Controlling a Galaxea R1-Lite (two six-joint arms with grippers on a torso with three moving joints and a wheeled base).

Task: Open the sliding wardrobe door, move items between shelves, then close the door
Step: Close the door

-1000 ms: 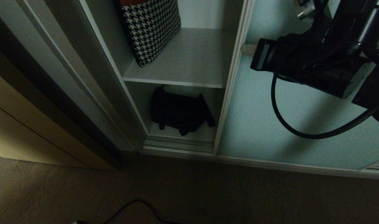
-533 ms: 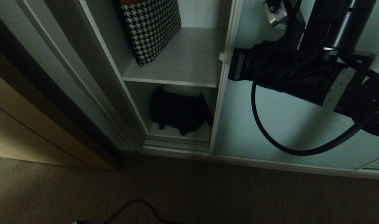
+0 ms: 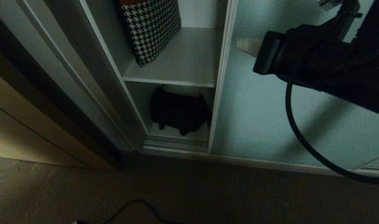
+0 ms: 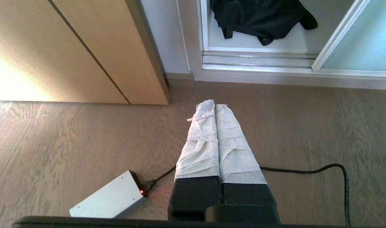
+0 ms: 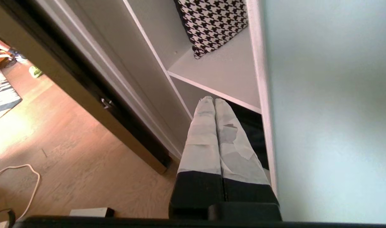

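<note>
The sliding wardrobe door [image 3: 264, 118] of frosted glass covers the right of the wardrobe and leaves a narrow opening on the left. My right gripper [image 3: 244, 46] is shut and empty, its pale tip in front of the glass, just right of the door's frame edge [image 3: 221, 77]. The houndstooth cloth [image 3: 150, 28] leans on the upper shelf [image 3: 189, 62]. A black fabric piece [image 3: 178, 112] lies on the lower shelf [image 3: 177, 133]. From the right wrist, that gripper [image 5: 213, 100] points at the opening beside the door [image 5: 323, 110]. My left gripper [image 4: 214, 106] hangs shut over the floor.
A beige wooden cabinet front [image 3: 37, 130] stands left of the opening. The ridged floor track [image 3: 177, 144] runs below the lower shelf. A grey box [image 4: 107, 199] with a red light and a black cable [image 4: 307, 171] lie on the wood floor near the left gripper.
The door's frame edge has slid left, narrowing the opening. My right gripper went left with it, then drew back right and slightly up, off the edge. The left arm is still.
</note>
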